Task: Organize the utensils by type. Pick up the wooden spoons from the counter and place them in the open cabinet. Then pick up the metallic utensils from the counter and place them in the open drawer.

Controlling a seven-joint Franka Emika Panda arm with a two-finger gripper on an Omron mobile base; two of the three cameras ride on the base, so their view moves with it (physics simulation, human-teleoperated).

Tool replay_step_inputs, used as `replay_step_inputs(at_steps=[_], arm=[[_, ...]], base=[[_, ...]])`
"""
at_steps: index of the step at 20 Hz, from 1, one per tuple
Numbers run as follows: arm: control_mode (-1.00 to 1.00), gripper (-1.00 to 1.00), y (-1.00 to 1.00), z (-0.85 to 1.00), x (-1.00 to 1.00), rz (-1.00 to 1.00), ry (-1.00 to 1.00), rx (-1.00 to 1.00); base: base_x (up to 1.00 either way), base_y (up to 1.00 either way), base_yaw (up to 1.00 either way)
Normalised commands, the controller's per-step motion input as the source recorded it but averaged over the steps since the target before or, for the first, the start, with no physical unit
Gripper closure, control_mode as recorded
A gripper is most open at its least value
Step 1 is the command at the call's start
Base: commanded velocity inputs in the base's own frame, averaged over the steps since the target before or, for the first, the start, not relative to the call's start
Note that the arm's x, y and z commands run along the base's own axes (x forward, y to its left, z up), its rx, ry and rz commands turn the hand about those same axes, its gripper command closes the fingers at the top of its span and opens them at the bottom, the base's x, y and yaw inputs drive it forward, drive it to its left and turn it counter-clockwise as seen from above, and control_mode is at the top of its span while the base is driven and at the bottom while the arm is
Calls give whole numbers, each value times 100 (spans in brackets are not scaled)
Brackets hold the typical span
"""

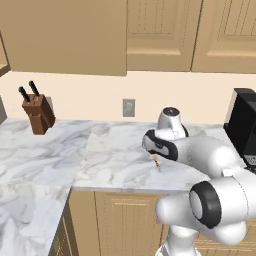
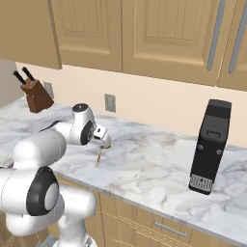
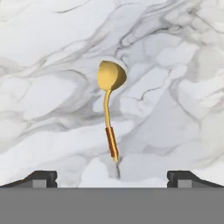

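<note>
Hand over gold ladle
The hand (image 3: 112, 177) hung spread above the marble table (image 3: 52, 52); the small gold ladle (image 3: 109, 109) lay at frame centre, between its fingertips (image 3: 41, 177).

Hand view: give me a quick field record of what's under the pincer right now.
utensil: small gold ladle with a reddish stem end, lying flat
surface: white marble counter
pincer: open, tips apart on either side of the stem end, not touching it
held: nothing
nearby on the counter: knife block, black coffee machine
</note>
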Motion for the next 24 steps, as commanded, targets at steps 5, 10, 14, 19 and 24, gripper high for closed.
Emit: replay_step_inputs(at_steps=[5,10,14,19,24], arm=[[-100,-100,1,-30,40,-1,0,-6],[-100,-100,0,-32,33,0,0,0],[-100,-100,0,-40,19,0,0,0],[-100,-100,0,-40,20,0,0,0],[-100,-100,0,-36,18,0,0,0]], base=[[0,0,0],[0,0,0],[0,0,0],[0,0,0],[0,0,0]])
